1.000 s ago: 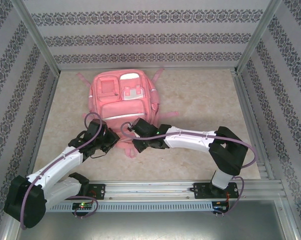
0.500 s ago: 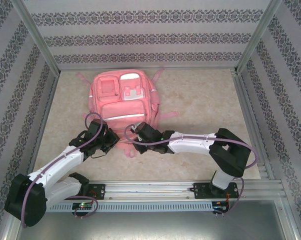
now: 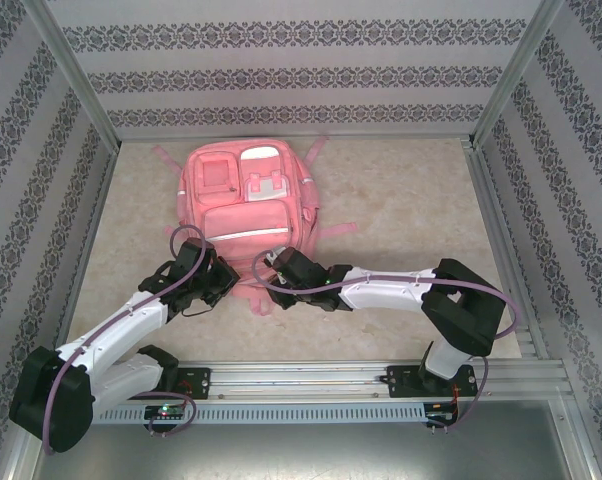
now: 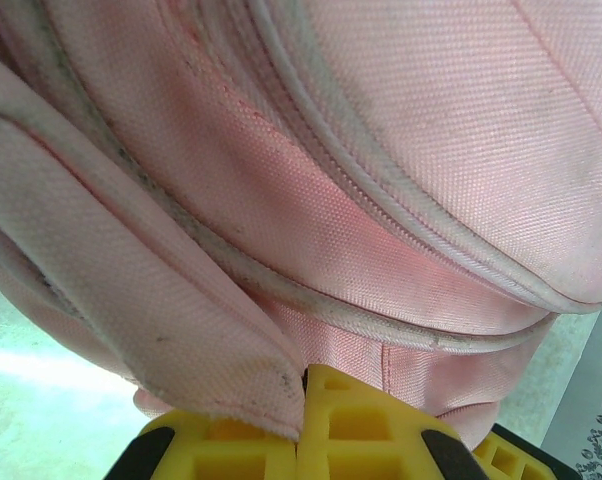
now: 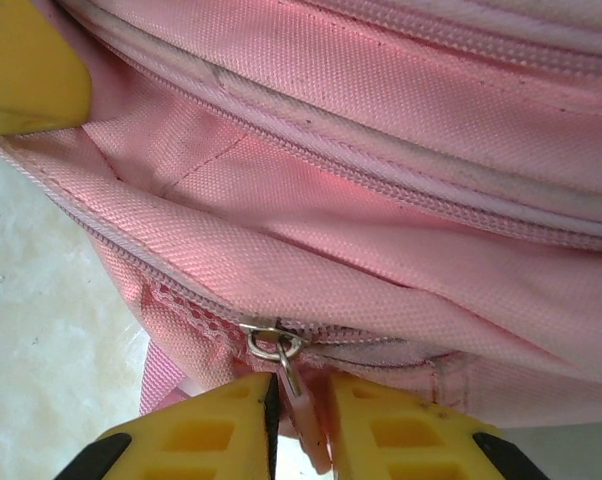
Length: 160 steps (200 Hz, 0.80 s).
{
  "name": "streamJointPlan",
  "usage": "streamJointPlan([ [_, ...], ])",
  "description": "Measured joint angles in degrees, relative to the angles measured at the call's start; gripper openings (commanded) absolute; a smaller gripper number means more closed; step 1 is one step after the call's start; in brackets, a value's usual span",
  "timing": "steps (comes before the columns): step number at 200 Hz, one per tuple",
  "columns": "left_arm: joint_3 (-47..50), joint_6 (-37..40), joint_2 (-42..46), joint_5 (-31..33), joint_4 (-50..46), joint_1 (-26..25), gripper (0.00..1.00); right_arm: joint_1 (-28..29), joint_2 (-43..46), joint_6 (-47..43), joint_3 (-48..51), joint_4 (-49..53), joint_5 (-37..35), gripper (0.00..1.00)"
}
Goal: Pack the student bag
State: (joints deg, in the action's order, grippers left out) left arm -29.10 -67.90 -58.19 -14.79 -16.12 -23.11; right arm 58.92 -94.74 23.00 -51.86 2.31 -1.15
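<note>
1. Left claw (image 4: pixel 303 400): the yellow fingers are pressed together at the near left bottom edge of the large pink fabric backpack (image 3: pixel 246 200). A thick fold of pink webbing (image 4: pixel 181 330) runs down into the seam between the fingertips and appears to be pinched there.

2. Backpack: it lies flat, front pockets up, on the beige marbled desk (image 3: pixel 411 200), left of centre and towards the far wall. Its bottom edge faces the arms.

3. Right claw (image 5: pixel 301 432): it is positioned at the near bottom edge of the backpack, just beside the left claw. The fingers stand a narrow slit apart. The pink zip pull tab (image 5: pixel 306 405) hangs in that slit from the small metal zip slider (image 5: pixel 271 340). Whether the fingers press the tab cannot be told.
</note>
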Motion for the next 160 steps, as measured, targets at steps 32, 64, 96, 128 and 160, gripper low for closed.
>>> streamJointPlan([
  [32,0.09,0.0,-0.11,0.0,0.02,0.0,0.0,0.13,0.0,1.29,1.68,-2.36,-0.02,0.15],
  [64,0.09,-0.02,-0.17,-0.02,0.02,0.07,0.0,0.22,0.0,2.29,3.56,-5.77,0.13,0.16],
  [96,0.17,-0.02,-0.33,-0.07,0.07,0.35,0.0,0.22,0.0,2.97,5.6,-9.77,0.15,0.09],
  [128,0.35,0.0,-0.33,-0.07,0.24,0.37,0.0,0.37,1.14,3.98,8.85,-14.45,-0.13,0.0],
  [160,0.24,0.68,-0.33,-0.04,0.17,0.37,0.0,0.31,4.22,2.03,10.71,-13.81,-1.01,0.0],
])
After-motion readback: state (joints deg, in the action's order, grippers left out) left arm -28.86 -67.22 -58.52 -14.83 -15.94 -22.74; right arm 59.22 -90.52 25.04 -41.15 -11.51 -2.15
